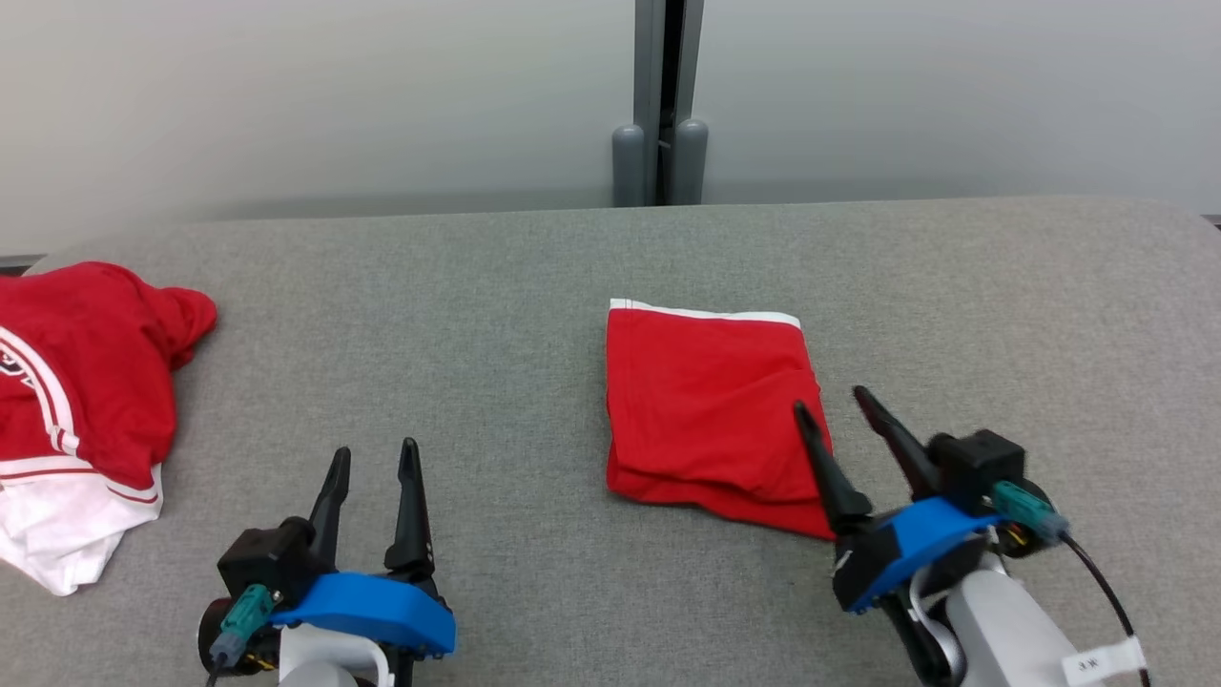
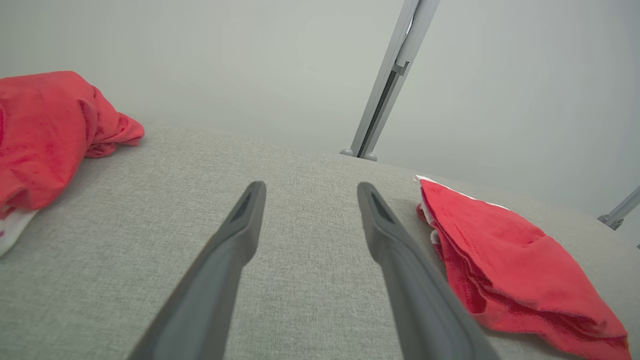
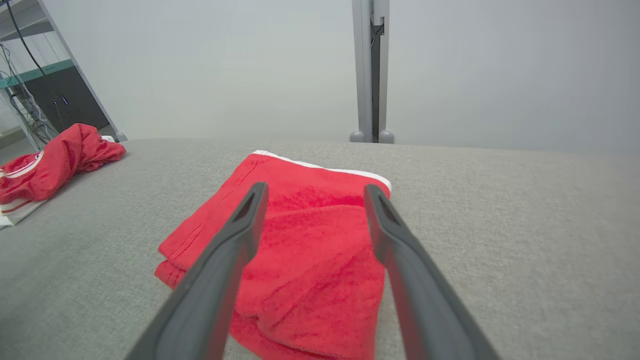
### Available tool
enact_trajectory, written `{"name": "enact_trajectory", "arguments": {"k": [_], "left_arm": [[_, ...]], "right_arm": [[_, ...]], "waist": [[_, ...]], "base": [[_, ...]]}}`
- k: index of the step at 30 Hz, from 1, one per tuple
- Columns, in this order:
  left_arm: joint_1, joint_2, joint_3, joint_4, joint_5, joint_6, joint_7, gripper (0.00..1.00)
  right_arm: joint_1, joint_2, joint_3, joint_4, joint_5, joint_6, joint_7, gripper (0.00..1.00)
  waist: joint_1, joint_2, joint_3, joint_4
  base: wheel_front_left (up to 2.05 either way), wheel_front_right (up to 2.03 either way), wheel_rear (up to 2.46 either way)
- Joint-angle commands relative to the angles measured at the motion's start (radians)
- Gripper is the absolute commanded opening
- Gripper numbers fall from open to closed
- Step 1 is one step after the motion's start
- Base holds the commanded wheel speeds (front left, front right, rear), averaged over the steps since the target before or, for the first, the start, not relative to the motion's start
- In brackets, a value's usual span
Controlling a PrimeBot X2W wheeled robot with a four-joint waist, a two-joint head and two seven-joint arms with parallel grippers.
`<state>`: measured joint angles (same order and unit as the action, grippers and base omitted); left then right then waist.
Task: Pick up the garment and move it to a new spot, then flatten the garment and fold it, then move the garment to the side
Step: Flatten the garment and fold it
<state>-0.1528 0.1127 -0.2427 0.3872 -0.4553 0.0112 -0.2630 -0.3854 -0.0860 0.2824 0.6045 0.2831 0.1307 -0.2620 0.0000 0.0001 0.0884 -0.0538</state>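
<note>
Folded red garment [image 1: 711, 410] on grey table [image 1: 534, 286]

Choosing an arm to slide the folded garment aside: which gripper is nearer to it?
Right. The right gripper is open at the folded garment's near right corner; the left gripper is open, well off to its left.
</note>
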Motion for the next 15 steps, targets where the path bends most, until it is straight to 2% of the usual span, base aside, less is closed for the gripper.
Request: {"name": "enact_trajectory", "arguments": {"k": [1,4,7,15], "left_arm": [[0.018,-0.005,0.002,0.001,0.012,-0.006,-0.003,1.0],[0.043,-0.012,0.015,0.001,0.025,-0.011,-0.003,1.0],[0.075,-0.02,0.036,-0.005,0.032,-0.014,-0.003,1.0],[0.159,-0.028,0.094,-0.037,0.094,-0.004,-0.003,1.0]], "right_arm": [[0.048,0.006,-0.059,-0.032,-0.029,0.0,-0.004,1.0],[0.133,0.024,-0.188,-0.101,-0.09,0.0,-0.004,1.0],[0.201,0.035,-0.262,-0.156,-0.139,0.0,-0.004,1.0],[0.284,0.035,-0.244,-0.189,-0.102,0.0,-0.004,1.0]], "waist": [[0.0,-0.0001,-0.016,-0.014],[0.0,-0.0001,-0.03,-0.021],[0.0,-0.0001,-0.038,-0.026],[0.0,-0.0001,-0.046,-0.025]], "base": [[0.0,0.0,0.0],[0.0,0.0,0.0],[0.0,0.0,0.0],[0.0,0.0,0.0]]}}
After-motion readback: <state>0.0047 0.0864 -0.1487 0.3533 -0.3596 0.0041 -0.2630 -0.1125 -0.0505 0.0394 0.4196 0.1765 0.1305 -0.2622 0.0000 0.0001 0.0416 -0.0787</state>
